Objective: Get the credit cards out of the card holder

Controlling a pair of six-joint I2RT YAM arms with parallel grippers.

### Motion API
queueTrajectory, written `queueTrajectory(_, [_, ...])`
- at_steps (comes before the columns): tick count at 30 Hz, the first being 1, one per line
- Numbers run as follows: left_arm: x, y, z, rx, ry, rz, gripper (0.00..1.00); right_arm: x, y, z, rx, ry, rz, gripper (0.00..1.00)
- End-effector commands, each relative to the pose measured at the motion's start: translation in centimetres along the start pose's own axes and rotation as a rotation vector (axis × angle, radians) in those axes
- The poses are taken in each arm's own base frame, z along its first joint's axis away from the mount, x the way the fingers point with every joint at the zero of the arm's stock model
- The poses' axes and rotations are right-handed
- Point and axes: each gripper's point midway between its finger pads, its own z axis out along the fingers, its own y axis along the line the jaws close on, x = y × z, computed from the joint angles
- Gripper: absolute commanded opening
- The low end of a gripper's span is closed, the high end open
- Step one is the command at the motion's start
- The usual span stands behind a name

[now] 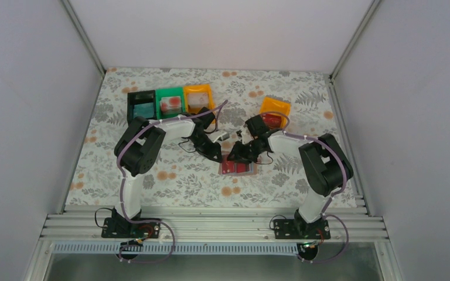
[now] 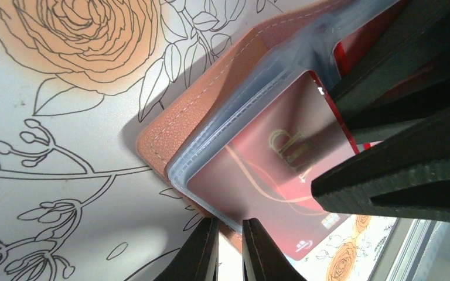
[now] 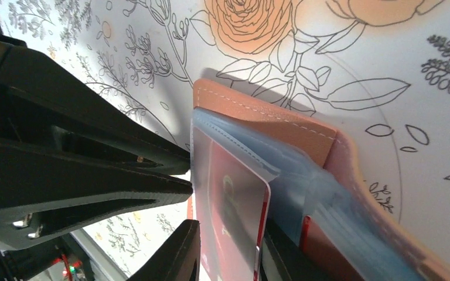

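Note:
The card holder lies open on the floral cloth, brownish-pink cover down and clear sleeves up. A dark red credit card sits in the top sleeve, its lower corner sticking out past the sleeve edge. My left gripper is nearly shut, with the holder's cover edge between its fingertips. My right gripper is closing on the dark red card and its sleeve. The holder's cover lies behind. A second red card edge shows in a lower sleeve.
At the back stand a black bin, a green bin and an orange bin, each with a card inside. Another orange bin at the back right holds a red card. Both arms crowd the holder from either side.

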Motion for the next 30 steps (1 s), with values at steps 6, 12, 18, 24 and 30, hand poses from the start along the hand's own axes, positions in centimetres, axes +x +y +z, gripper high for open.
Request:
queueTrajectory(6, [1.7, 2.2, 1.2, -0.092, 0.048, -0.005, 0.13, -0.3, 1.4, 1.0, -0.038, 0.017, -0.065, 0.04])
queueTrajectory(12, [-1.2, 1.4, -2.5, -0.096, -0.059, 0.057, 0.16, -1.6, 1.8, -1.2, -0.035, -0.043, -0.099, 0.04])
queueTrajectory(18, [-3.3, 0.7, -10.0, -0.103, -0.218, 0.094, 0.50, -1.8, 3.2, -3.9, -0.048, -0.096, -0.170, 0.04])
queueTrajectory(24, [-3.7, -1.5, -19.5, -0.066, -0.418, 0.146, 0.81, -2.2, 7.3, -7.8, -0.123, -0.189, -0.298, 0.04])
queueTrajectory(30, [-2.5, -7.9, -26.5, -0.031, -0.618, 0.366, 1.00, -2.4, 13.0, -13.4, -0.226, -0.299, -0.464, 0.04])
